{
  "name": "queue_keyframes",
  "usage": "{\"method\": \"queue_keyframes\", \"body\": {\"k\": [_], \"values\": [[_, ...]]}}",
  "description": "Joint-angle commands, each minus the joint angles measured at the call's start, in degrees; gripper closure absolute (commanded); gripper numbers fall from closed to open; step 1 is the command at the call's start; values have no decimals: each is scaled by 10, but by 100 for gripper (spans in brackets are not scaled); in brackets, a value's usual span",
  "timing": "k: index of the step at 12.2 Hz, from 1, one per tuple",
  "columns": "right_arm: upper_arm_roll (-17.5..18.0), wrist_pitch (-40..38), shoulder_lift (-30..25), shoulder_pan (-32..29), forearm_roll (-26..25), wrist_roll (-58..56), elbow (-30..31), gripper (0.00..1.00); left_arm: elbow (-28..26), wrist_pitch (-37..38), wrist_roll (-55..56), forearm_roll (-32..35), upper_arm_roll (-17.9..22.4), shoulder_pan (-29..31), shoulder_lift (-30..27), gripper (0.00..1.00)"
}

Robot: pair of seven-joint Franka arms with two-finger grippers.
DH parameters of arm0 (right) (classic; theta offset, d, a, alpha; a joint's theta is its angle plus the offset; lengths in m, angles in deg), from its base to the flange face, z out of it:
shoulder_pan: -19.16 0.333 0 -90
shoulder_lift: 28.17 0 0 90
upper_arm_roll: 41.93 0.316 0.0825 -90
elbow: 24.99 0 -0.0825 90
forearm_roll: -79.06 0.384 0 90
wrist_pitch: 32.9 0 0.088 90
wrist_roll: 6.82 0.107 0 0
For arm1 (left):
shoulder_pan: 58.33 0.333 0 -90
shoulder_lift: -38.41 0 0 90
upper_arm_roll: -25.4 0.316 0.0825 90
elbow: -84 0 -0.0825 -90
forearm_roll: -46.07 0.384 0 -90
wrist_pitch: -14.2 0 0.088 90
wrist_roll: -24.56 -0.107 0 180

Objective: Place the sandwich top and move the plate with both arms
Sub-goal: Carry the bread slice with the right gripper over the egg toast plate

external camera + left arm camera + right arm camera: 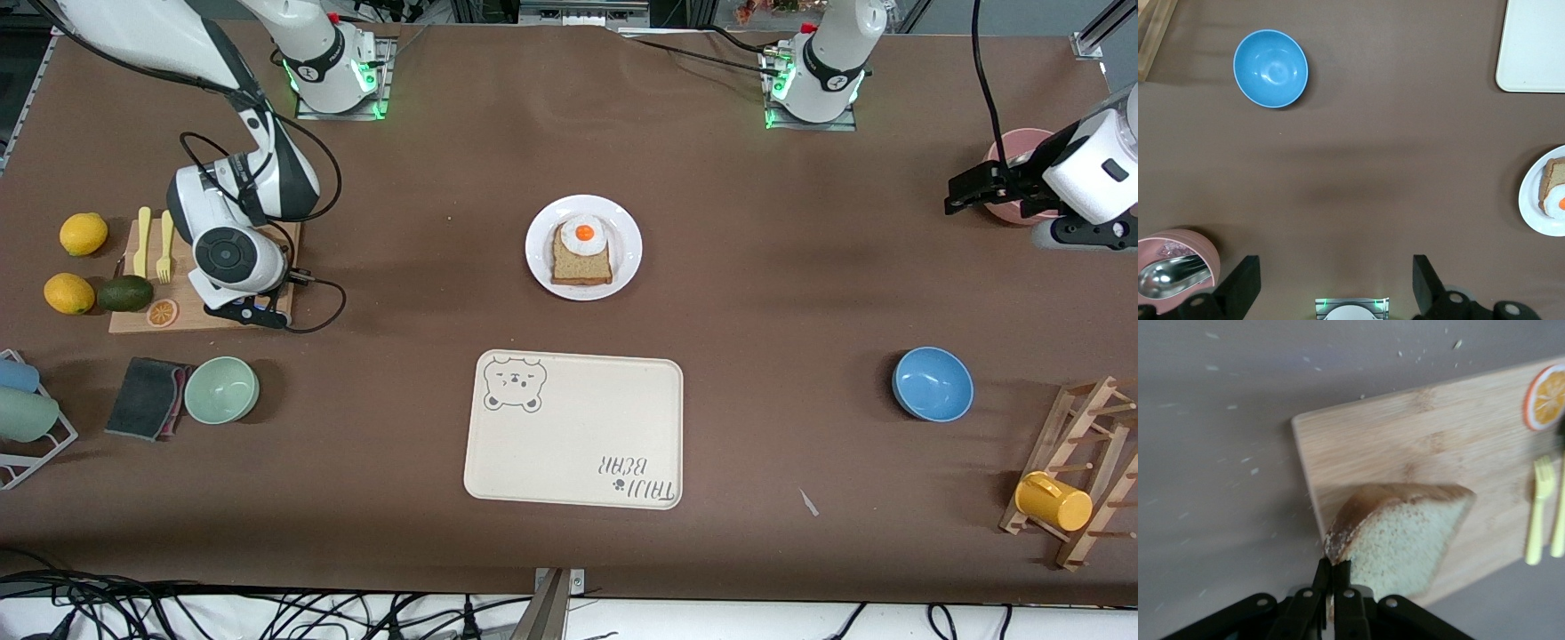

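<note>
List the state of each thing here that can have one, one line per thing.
right gripper: shut on the sandwich top, over the cutting board.
left gripper: open, empty, waiting over bare table beside the pink bowl.
plate: on the table, holding a bread slice topped with a fried egg.
tray: empty.
blue bowl: upright, empty.
green bowl: upright, empty.

From high across the table [356, 222] we face both arm bases. The left wrist view looks straight down from well up — sharing the blue bowl [932, 383] and plate [583, 247]. The right wrist view sits close over the cutting board [1418, 453].
</note>
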Motion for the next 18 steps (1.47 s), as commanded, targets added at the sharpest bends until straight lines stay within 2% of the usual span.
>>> {"method": "queue_keyframes", "body": {"k": [1, 3, 5, 6, 8, 11, 14, 15, 18], "values": [[78, -98, -39, -3, 34, 9, -49, 100, 10, 11, 2, -13, -1, 5, 2, 0], [150, -189, -33, 0, 82, 9, -136, 100, 11, 12, 2, -13, -1, 5, 2, 0], [186, -209, -29, 17, 112, 5, -192, 100, 11, 12, 2, -13, -1, 5, 3, 0], [187, -204, -16, 40, 120, -1, -215, 100, 11, 12, 2, -13, -1, 5, 2, 0], [188, -196, 10, 130, 132, 3, -255, 100, 11, 12, 2, -13, -1, 5, 2, 0], [187, -130, 44, 235, 133, 1, -283, 100, 11, 12, 2, -13, -1, 5, 2, 0], [187, -126, 119, 321, 135, 62, -347, 100, 10, 12, 3, -13, 0, 5, 3, 0], [187, -128, 139, 340, 131, 93, -369, 100, 11, 12, 3, -13, 0, 5, 3, 0], [185, -125, 157, 346, 117, 114, -376, 100, 11, 11, 3, -13, 0, 6, 6, 0]]}}
